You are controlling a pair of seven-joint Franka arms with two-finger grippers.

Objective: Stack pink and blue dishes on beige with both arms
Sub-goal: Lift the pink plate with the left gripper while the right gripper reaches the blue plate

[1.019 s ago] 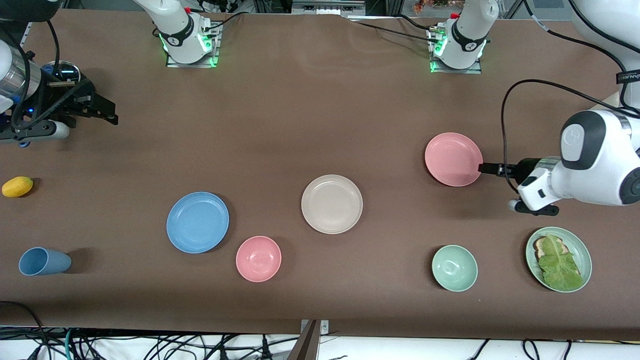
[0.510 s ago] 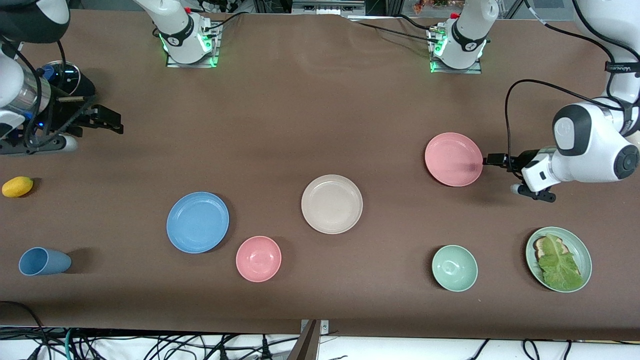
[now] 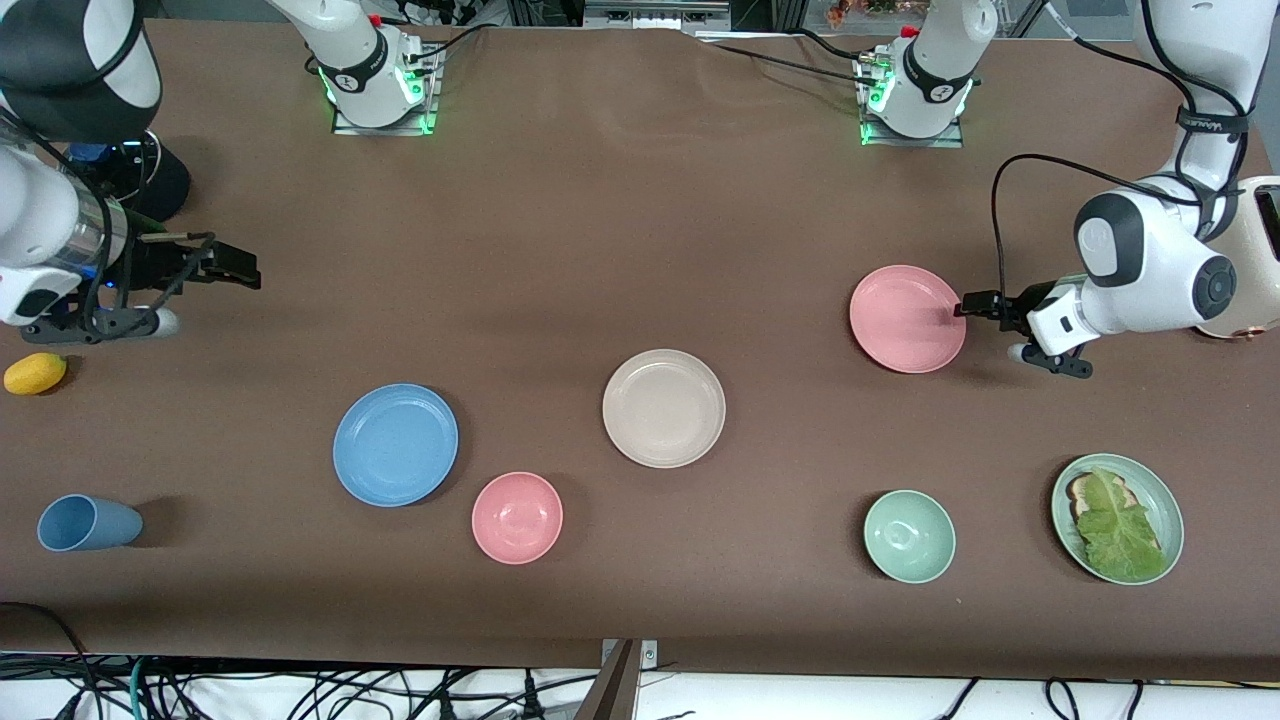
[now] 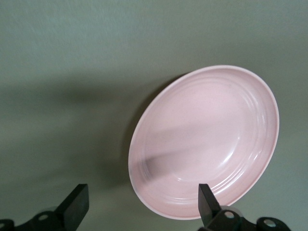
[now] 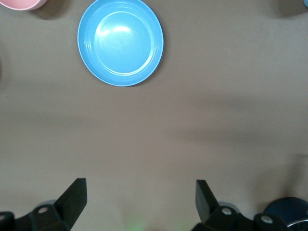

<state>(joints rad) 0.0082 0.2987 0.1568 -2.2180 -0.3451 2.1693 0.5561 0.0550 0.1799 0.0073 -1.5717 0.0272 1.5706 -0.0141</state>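
At the pink plate's (image 3: pixel 907 318) rim toward the left arm's end, my left gripper (image 3: pixel 968 307) hangs wide, one finger (image 4: pixel 208 204) over the rim. If I close too shallow, I judge the plate may tip or skid. My right gripper (image 3: pixel 235 267), also wide, sits well apart from the blue plate (image 3: pixel 395 444); only bare table lies between the two.

brown table (image 3: pixel 620 220), plates (image 3: pixel 664 408), bowls (image 3: pixel 517 517), cup (image 3: pixel 88 523), lemon (image 3: pixel 35 373)

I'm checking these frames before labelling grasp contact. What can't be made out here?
- Front view: whether the left gripper touches the pink plate; the fingertips are too small.
- Left wrist view: the plate's near rim is cut off by the edge and one finger.
- Front view: what lies under the lettuce.
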